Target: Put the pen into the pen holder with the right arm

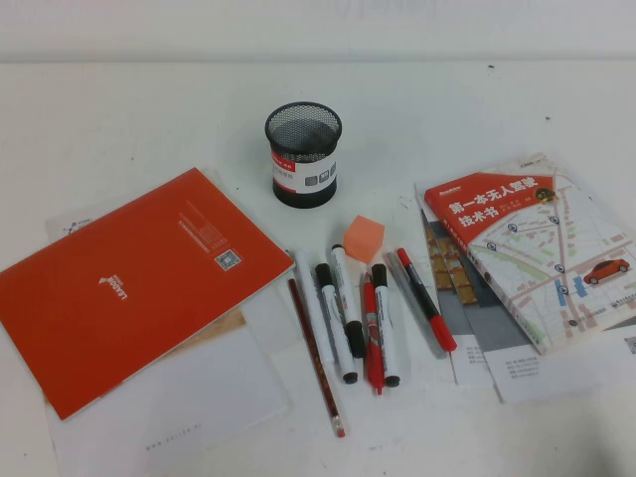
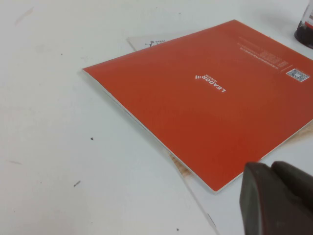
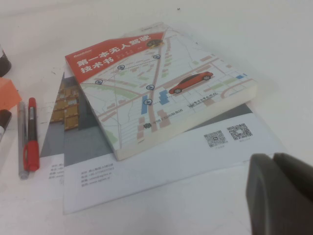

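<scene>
The pen (image 1: 425,298), slim with red ends and a black middle, lies on the table right of the markers and beside the book; it also shows in the right wrist view (image 3: 30,134). The pen holder (image 1: 303,154), a black mesh cup with a label band, stands upright behind the markers; its edge shows in the left wrist view (image 2: 305,29). Neither arm shows in the high view. My right gripper (image 3: 272,159) is shut and empty above bare table by a printed sheet, well away from the pen. My left gripper (image 2: 271,169) is shut and empty by the orange notebook's corner.
An orange notebook (image 1: 129,283) on papers lies at the left. A book with a map cover (image 1: 537,243) lies on sheets at the right. Between them are an orange cube (image 1: 364,237), black-capped markers (image 1: 338,318), a red marker (image 1: 372,333), a pencil (image 1: 316,358) and a grey pen (image 3: 22,142).
</scene>
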Controlling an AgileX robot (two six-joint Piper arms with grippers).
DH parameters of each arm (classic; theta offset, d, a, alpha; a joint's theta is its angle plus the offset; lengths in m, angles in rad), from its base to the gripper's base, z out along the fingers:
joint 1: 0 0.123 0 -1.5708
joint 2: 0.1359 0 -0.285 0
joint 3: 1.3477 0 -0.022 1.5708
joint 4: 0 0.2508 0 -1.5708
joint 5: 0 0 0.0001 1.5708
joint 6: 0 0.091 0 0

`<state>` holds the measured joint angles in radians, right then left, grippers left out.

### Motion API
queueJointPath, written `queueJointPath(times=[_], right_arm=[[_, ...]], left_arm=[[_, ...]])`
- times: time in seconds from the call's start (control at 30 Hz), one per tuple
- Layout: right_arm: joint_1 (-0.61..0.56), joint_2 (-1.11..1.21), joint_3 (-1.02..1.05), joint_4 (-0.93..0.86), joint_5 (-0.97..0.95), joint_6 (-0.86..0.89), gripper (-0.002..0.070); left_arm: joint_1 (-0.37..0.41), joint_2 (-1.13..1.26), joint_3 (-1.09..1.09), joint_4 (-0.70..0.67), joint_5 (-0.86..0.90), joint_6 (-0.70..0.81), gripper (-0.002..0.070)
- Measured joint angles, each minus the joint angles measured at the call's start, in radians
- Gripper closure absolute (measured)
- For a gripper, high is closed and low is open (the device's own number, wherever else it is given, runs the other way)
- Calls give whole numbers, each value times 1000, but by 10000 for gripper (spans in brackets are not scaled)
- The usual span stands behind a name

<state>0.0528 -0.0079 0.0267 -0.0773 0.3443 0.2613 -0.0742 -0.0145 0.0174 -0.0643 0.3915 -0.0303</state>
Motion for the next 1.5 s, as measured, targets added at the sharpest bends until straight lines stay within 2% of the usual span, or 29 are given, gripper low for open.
queueJointPath(times=[0.93, 1.13, 1.33, 1.5], right_arm=[[0, 0, 0, -4, -2, 0, 696], [0, 0, 0, 46, -56, 2, 696], [0, 0, 0, 235, -111, 2, 696], [0, 0, 0, 708, -150, 2, 696]], left_arm=[[0, 0, 0, 0, 0, 0, 677], [0, 0, 0, 0, 0, 0, 678], [0, 0, 0, 0, 0, 0, 678], [0, 0, 0, 0, 0, 0, 677]])
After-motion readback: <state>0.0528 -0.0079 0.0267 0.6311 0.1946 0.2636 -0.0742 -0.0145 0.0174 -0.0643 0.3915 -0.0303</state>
